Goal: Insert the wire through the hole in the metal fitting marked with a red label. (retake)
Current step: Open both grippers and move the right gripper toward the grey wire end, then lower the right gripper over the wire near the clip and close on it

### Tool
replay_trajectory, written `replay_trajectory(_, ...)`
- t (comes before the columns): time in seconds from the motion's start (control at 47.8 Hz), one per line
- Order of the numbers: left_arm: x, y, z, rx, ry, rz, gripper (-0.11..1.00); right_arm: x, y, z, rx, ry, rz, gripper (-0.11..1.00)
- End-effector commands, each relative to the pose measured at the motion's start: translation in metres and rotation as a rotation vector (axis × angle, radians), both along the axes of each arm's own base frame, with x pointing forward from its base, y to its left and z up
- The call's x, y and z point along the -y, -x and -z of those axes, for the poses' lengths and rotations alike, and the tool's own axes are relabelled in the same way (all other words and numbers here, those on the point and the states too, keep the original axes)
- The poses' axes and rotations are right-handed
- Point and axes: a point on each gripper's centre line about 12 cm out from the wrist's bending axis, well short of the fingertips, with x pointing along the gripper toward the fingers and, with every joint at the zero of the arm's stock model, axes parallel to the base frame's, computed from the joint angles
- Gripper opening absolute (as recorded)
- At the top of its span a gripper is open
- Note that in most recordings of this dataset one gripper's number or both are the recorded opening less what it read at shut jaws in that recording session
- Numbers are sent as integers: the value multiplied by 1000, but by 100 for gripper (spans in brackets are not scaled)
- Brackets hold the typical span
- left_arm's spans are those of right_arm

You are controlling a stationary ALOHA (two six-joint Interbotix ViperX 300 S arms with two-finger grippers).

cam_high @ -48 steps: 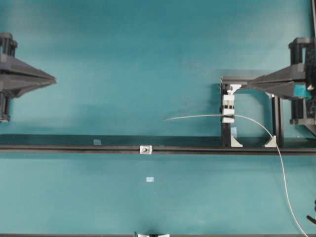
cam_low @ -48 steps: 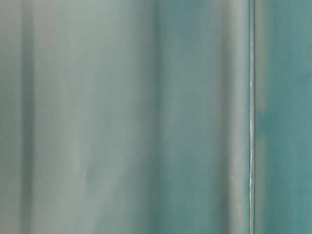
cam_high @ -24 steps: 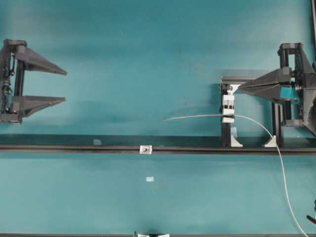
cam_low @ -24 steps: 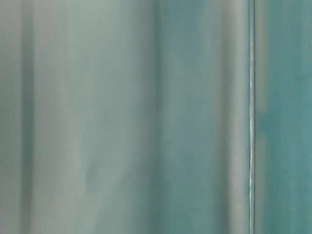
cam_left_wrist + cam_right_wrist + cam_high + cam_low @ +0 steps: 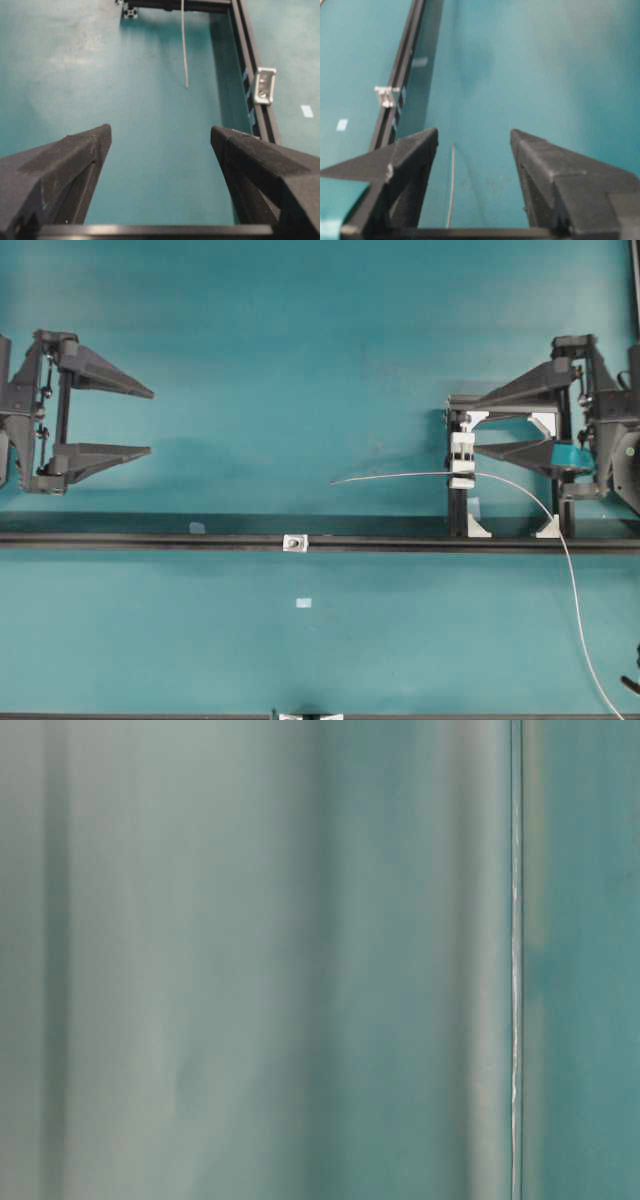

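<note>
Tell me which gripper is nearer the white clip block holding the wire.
Right. The right gripper hangs open with its fingertips at the white clip block, while the left gripper, also open, is far across the table from it.

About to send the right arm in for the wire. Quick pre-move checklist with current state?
1. Right claw open, empty: ok.
2. Left claw open, empty: ok.
3. Wire seated in the white clip block, free end pointing toward the left arm: ok.
4. Metal fitting on the black rail, unobstructed: ok.
5. Hole lined up with the wire tip: not ok, wire not yet moved.
6. Red label visible: no.
</note>
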Motion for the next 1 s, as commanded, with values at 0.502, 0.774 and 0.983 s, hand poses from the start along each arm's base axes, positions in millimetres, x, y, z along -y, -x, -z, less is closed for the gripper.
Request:
replay_trajectory(0.502, 1, -31, 20, -120, -1, 2, 55, -3, -31, 27, -149, -17, -6, 65)
replay_trajectory(0.774, 1, -44, 33, -181, -1, 2, 55, -5, -49, 40, -212, -16, -12, 65)
replay_trajectory(0.983, 1, -49, 41, -215, -1, 2, 55, -6, -63, 50, -246, -10, -14, 65)
